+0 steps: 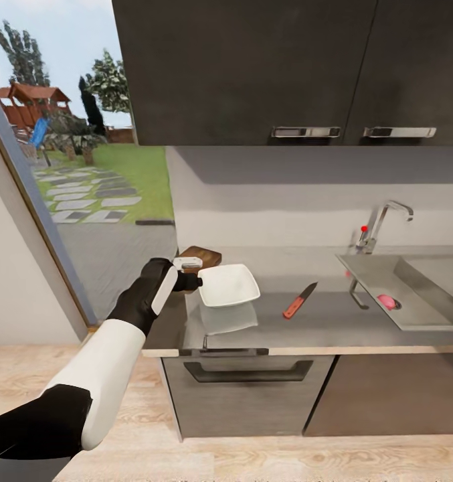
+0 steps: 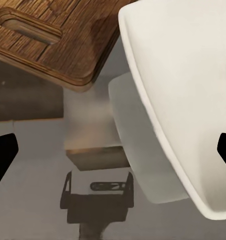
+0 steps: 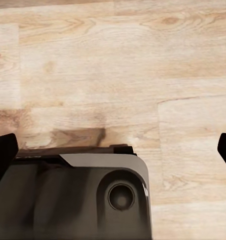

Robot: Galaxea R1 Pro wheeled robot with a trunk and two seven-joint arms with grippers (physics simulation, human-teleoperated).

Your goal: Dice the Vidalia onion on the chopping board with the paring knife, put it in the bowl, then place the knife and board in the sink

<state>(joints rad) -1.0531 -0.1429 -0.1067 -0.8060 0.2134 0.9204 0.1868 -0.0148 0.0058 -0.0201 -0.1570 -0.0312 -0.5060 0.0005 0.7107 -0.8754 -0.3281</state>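
Left gripper (image 1: 194, 281) hovers at the near-left edge of the bowl (image 1: 229, 284), its jaws spread wide with nothing between them. Just behind the bowl's left corner lies the chopping board (image 1: 201, 255), both on the grey countertop (image 1: 320, 321). The paring knife (image 1: 300, 300) rests alone to the right, red handle toward the front edge. Farther right, the Vidalia onion (image 1: 386, 301) sits in the sink (image 1: 420, 294). Over the wooden floor (image 3: 143, 75), the right gripper's (image 3: 113, 150) dark fingertips stand far apart, holding nothing.
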